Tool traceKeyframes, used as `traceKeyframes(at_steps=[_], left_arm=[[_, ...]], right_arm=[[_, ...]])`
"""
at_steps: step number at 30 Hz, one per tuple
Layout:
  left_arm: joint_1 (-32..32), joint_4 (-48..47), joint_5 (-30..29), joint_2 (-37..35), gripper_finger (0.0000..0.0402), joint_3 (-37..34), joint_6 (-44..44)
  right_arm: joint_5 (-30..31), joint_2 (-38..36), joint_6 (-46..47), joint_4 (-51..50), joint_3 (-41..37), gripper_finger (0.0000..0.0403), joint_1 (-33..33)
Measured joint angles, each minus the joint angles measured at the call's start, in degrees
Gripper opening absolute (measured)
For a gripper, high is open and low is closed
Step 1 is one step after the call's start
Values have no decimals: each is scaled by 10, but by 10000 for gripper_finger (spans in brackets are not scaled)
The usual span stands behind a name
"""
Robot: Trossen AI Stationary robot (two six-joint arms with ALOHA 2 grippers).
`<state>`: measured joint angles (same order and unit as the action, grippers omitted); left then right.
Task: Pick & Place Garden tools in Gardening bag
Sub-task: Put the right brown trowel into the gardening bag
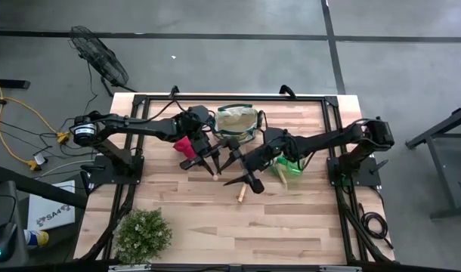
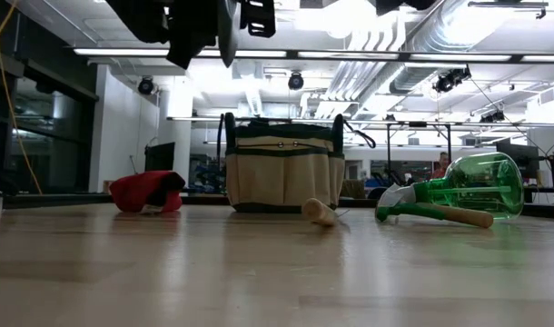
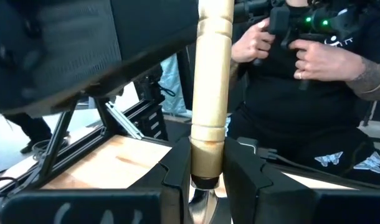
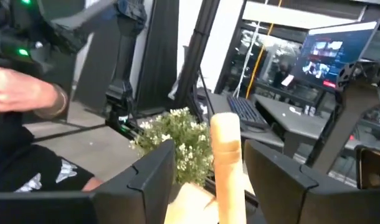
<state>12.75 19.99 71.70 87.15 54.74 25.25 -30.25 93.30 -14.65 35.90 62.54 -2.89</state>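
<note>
Beige canvas with dark green trim, that's the gardening bag [image 2: 283, 168], a soft round tote standing upright at the far side of the tabletop [image 1: 215, 219] with its loop handles sticking up. From the low view I can't see into it, so no idea if anything's already in there.

Plenty is clearly still out. A red bundle of cloth, likely gardening gloves, lies on the wood just beside the bag. The green translucent sprayer [image 2: 459, 191] is on its side on the other side of the bag, glassy and bulbous, with a wooden-handled tool lying against it. Another turned wooden handle [image 2: 320, 212] rests in front of the bag.

Both arms are busy over the middle. The left gripper [image 3: 207, 180] has its jaws clenched around the base of a pale, smooth turned-wood handle, a trowel [image 3: 212, 93] by the look of it, held up off the tabletop. The right gripper [image 4: 209, 180] has the same wooden handle [image 4: 227, 162] between its jaws, but they look not quite pinched on it, so I'd call that grip unsettled.

My guess: early to midway, most tools still to go.
</note>
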Motion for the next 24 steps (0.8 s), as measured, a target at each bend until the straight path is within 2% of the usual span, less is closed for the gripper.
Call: traceKeyframes(at_steps=[5, 13, 19, 24], left_arm=[[0, 0, -38, 0, 62, 0, 5], [0, -5, -129, 0, 62, 0, 6], [0, -5, -134, 0, 61, 0, 6], [0, -6, -132, 0, 61, 0, 4]], right_arm=[[8, -1, 29, -10, 0, 188, 8], [93, -26, 69, -77, 0, 188, -1], [133, -29, 58, -102, 0, 188, -23], [138, -29, 54, -106, 0, 188, -35]])
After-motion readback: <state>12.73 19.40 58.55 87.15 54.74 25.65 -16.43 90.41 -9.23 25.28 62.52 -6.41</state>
